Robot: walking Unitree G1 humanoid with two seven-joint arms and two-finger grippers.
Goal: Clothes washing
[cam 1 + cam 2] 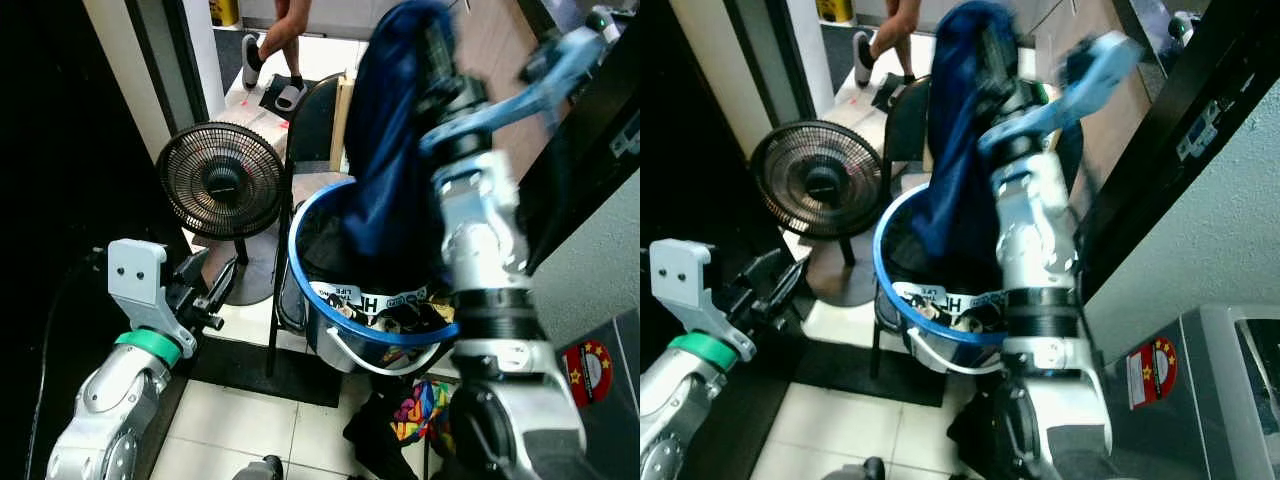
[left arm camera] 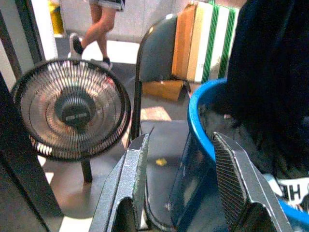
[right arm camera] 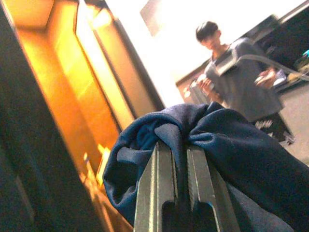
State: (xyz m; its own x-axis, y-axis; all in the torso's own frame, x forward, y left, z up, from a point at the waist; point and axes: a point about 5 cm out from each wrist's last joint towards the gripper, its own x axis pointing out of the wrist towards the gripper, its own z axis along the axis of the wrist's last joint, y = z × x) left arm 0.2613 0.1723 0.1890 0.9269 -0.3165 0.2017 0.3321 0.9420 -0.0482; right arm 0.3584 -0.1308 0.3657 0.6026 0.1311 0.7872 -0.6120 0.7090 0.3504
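A dark blue garment [image 1: 385,150] hangs from my raised right gripper [image 1: 432,45], which is shut on its top fold [image 3: 181,130]. The cloth's lower end reaches into a blue laundry basket [image 1: 300,222] holding more clothes with printed fabric [image 1: 380,305]. The basket sits on a dark folding chair [image 2: 159,53]. My left gripper [image 2: 181,159] stands open, low at the left beside the basket's rim [image 2: 200,104], its fingers [image 1: 215,290] holding nothing.
A black floor fan [image 1: 222,182] stands left of the chair. A person [image 1: 285,40] stands in the doorway beyond, and a person [image 3: 236,72] appears in the right wrist view. Colourful clothes [image 1: 420,410] lie on the tiled floor. A grey appliance [image 1: 1230,380] stands at the right.
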